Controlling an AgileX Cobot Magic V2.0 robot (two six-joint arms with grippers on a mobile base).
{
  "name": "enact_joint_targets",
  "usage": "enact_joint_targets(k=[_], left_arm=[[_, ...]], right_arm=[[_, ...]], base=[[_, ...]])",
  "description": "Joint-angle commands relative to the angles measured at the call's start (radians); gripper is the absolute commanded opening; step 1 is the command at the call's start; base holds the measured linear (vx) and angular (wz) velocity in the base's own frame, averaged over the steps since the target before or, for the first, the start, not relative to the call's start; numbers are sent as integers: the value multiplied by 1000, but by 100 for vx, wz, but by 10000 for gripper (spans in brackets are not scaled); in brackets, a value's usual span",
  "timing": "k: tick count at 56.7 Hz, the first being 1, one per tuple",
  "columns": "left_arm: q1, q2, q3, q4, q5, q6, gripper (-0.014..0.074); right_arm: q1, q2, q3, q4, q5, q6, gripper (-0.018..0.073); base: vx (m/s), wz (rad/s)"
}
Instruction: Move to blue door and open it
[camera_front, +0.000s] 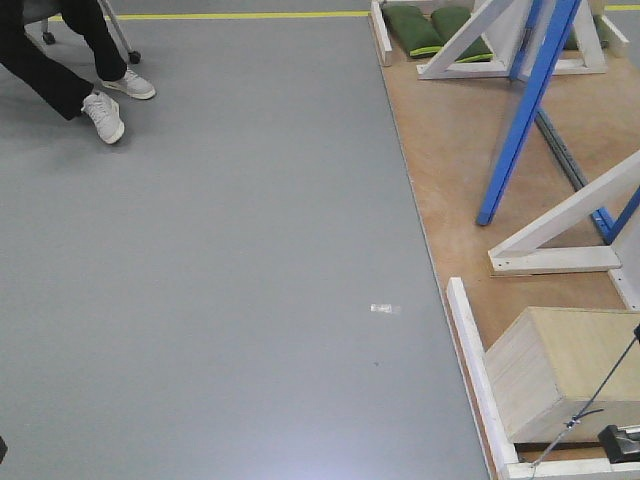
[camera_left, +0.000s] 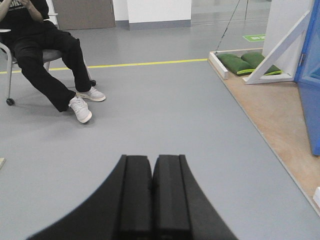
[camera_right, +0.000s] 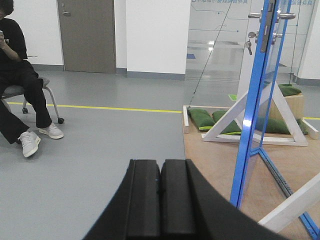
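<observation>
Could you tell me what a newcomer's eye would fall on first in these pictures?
The bright blue door stands out first, seen edge-on at the right on a wooden platform, between white braces. Next is the person in black, seated on a chair at the far left of the grey floor. Green cushions lie at the platform's far end.

A person in black (camera_left: 42, 60) sits on a wheeled chair (camera_right: 14, 91) near a yellow floor line (camera_left: 150, 63). Green bags (camera_front: 425, 28), white wooden braces (camera_front: 455, 70) and a pale wooden box (camera_front: 560, 370) rest on a plywood platform (camera_front: 450, 160).
</observation>
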Motion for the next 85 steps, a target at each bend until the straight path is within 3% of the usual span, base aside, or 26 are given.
enact_joint_targets(k=[1,85], left_arm=[[-6,-13,-26,-3,-85,-7,73],[-6,-13,-26,-3,-85,-7,73]], right_arm=[[-4,-14,2,-5,-82,-6,12],[-4,-14,2,-5,-82,-6,12]], base=[[0,0],[3,-1]])
